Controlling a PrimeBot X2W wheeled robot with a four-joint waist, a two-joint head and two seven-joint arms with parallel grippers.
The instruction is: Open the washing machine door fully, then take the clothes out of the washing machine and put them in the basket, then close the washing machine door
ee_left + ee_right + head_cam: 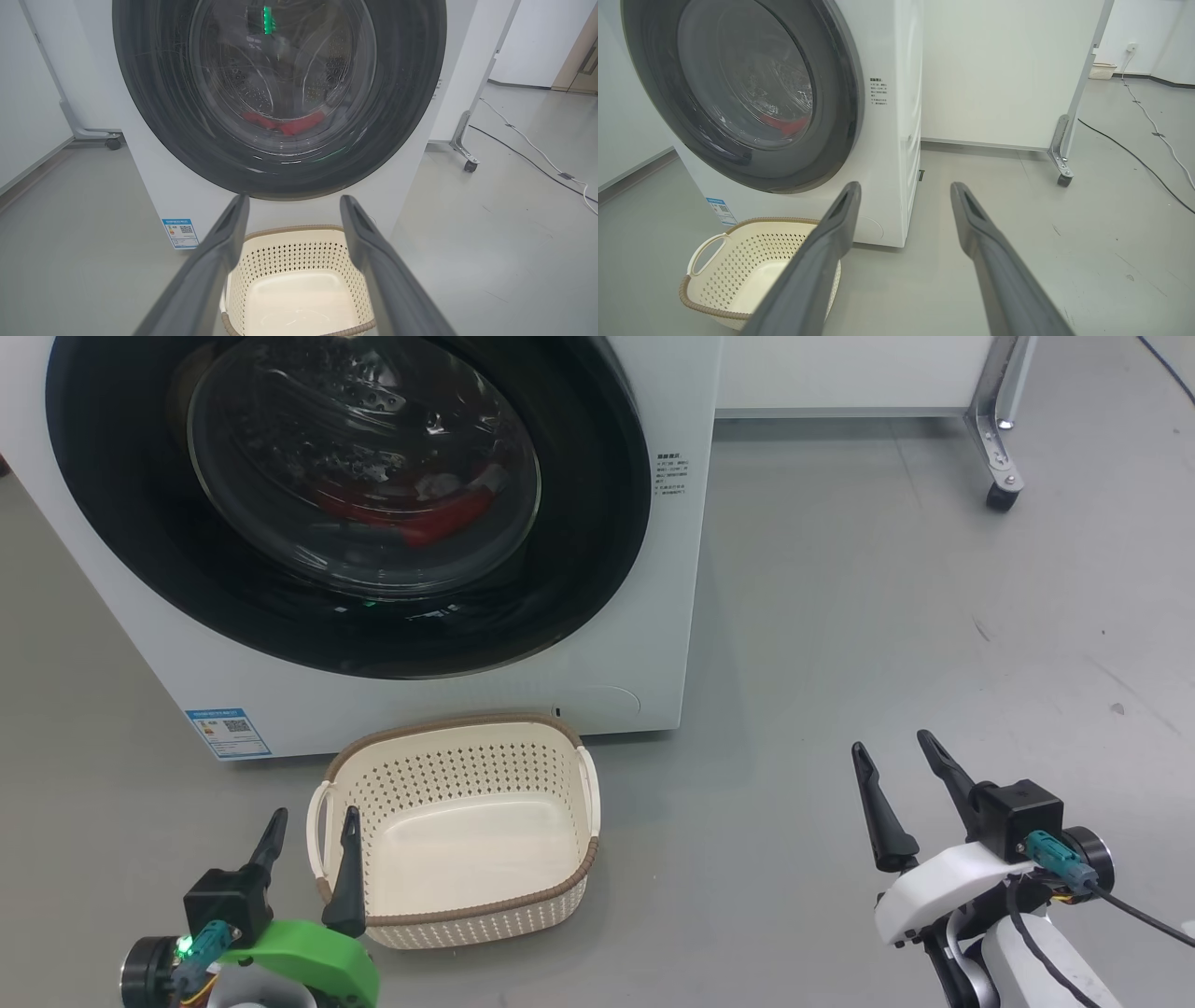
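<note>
Jaws apart, well short of door (355,476)

Lab space, wheeled white partitions (994,70), floor cables (1139,161)

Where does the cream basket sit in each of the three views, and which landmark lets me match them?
Head view: basket at lower centre-left, on the floor in front of the washing machine.
Left wrist view: basket at bottom centre, cut off by the bottom edge.
Right wrist view: basket at lower left.
Shared landmark: the blue sticker low on the machine's front, near the basket's left end.
</note>
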